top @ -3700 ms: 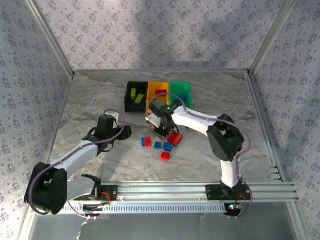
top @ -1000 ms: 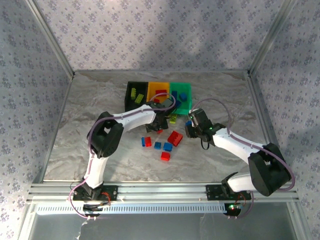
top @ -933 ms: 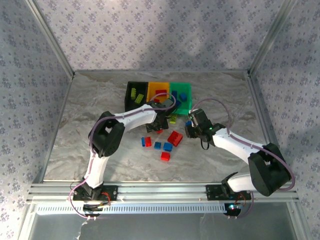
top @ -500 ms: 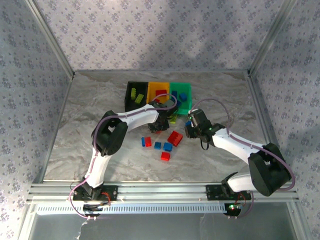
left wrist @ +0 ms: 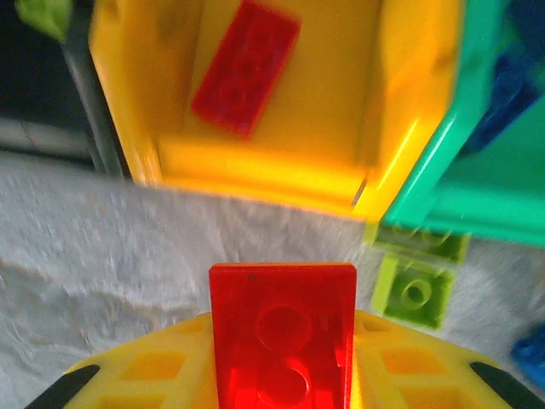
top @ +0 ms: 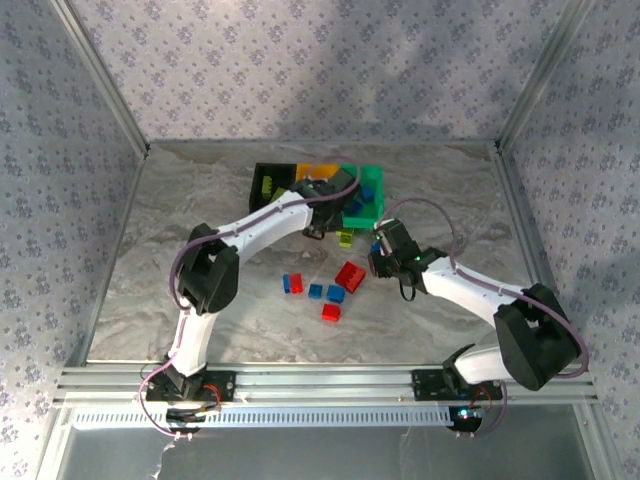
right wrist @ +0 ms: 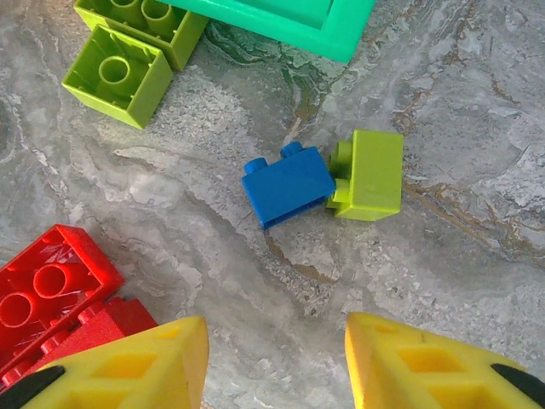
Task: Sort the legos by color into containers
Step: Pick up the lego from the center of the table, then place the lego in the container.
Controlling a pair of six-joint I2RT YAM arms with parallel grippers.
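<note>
My left gripper is shut on a red lego and hangs over the table just in front of the yellow container, which holds one red lego. From above, the left gripper sits at the containers' front edge. The black container is left of the yellow one and the teal container right. My right gripper stands open above bare table, short of a blue lego that touches a lime lego.
Two lime legos lie against the teal container's front. Red legos lie beside my right gripper's left finger. Loose red legos and blue legos lie mid-table. The walls stand far off.
The left gripper shut on a red lego, lifted it and moved back toward the yellow container. The right arm has moved to the right.
</note>
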